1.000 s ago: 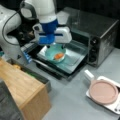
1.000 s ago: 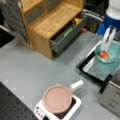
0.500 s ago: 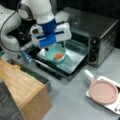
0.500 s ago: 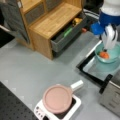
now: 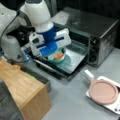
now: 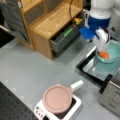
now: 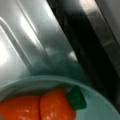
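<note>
An orange toy carrot [image 5: 58, 56] [image 6: 104, 54] with a green top lies in a teal bowl [image 5: 66, 60] [image 6: 114, 49]. The bowl rests on the lowered glass door [image 5: 76, 62] [image 6: 98, 68] of a toaster oven [image 5: 97, 32]. My gripper [image 5: 56, 53] [image 6: 103, 50] is open above the bowl in both front views. The fingertips show below the blue and white hand. The wrist view shows the carrot [image 7: 50, 106] very close below, the bowl's rim [image 7: 100, 98] around it, and no fingers.
A pan with a pink lid [image 5: 103, 91] [image 6: 58, 98] stands on a small white stove in front of the oven. A wooden cabinet [image 5: 22, 90] [image 6: 50, 22] with an open grey drawer [image 6: 65, 37] stands beside the oven door.
The hand has come down a little toward the bowl and the carrot. The bowl, pan and cabinet have stayed in place.
</note>
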Robot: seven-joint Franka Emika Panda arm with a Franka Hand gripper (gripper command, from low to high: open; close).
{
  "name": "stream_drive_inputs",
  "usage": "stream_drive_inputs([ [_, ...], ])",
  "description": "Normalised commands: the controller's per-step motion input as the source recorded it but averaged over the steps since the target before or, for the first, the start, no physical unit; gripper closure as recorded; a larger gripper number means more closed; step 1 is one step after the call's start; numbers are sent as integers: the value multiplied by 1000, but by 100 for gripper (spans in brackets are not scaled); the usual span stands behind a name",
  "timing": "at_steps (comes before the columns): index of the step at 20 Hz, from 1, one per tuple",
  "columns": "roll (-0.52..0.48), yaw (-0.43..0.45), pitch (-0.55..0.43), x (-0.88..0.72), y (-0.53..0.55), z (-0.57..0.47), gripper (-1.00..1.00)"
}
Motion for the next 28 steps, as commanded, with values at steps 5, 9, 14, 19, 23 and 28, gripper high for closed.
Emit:
stream_drive_inputs([
  [5,-97,783,326,210,-72,243,-100],
  [9,-122,581,360,291,-73,317,-100],
  [14,-144,275,283,317,-66,219,-100],
  [19,-131,180,260,294,-50,167,-100],
  [23,-126,164,279,290,-92,227,-100],
  [28,-87,141,264,274,-99,180,-100],
])
